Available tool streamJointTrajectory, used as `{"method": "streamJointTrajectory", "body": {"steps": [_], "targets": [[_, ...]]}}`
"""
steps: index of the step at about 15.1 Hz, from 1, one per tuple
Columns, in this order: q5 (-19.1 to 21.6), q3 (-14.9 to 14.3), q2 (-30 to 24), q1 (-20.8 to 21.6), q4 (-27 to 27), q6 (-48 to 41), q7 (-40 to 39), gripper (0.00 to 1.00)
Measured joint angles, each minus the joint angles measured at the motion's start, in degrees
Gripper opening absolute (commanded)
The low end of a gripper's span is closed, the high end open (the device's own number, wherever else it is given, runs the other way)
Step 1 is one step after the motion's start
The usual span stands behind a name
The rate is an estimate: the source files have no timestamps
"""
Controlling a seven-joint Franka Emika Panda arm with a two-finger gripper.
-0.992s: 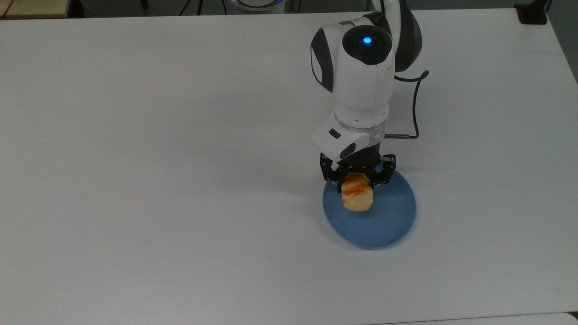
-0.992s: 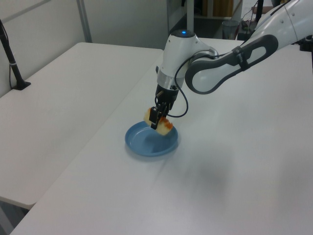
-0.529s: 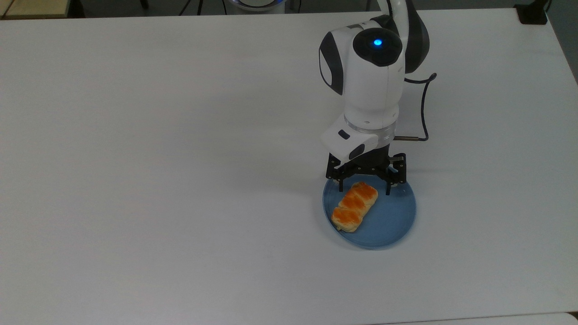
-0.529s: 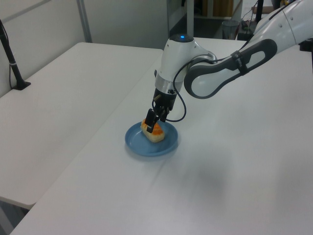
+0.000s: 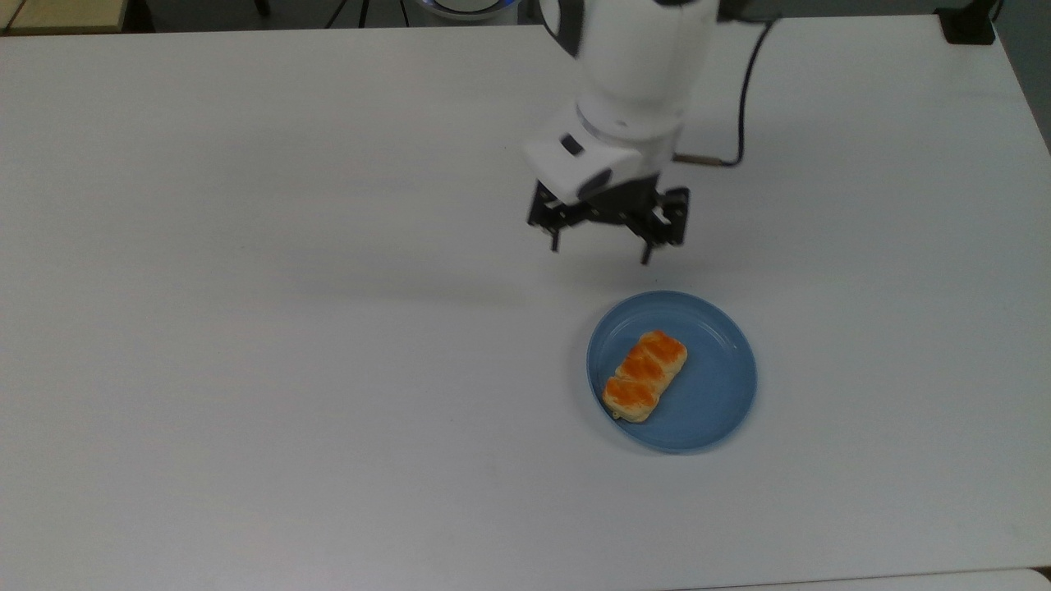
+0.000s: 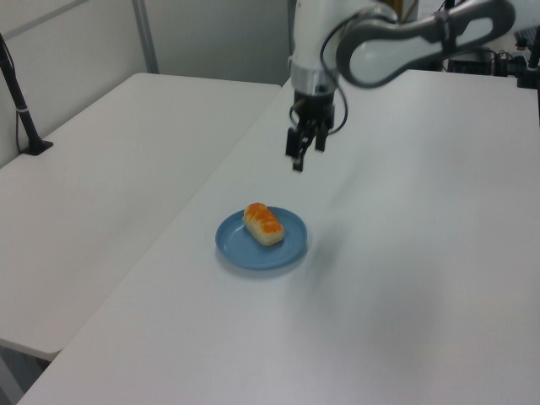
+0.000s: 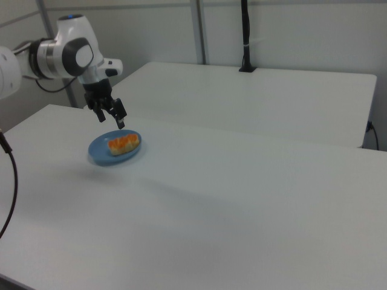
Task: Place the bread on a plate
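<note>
Lighting: bright, even, diffuse, from overhead. Bench: white, no hard glare; soft grey arm shadow across it in the top view. Plate: thin dark shadow along its near rim, faint sheen inside. Arm: slight motion blur in the left view. Overall: mild softness, washed-out whites.

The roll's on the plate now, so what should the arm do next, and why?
Probably just keep clear and stop. The bread lies flat inside the plate, and the gripper hangs above the table with jaws open and empty, away from the plate, so nothing seems left to move.
</note>
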Motion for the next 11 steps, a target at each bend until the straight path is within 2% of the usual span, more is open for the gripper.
{"method": "streamJointTrajectory", "body": {"steps": [3, 7, 11], "targets": [[-0.1, -0.1, -6.9, -3.9, -3.7, -5.8, -6.2, 1.0], [-0.1, -0.1, -15.7, -9.6, -9.6, -9.2, -14.6, 1.0], [-0.1, -0.1, -19.9, -12.9, -12.1, -11.4, -18.1, 1.0]]}}
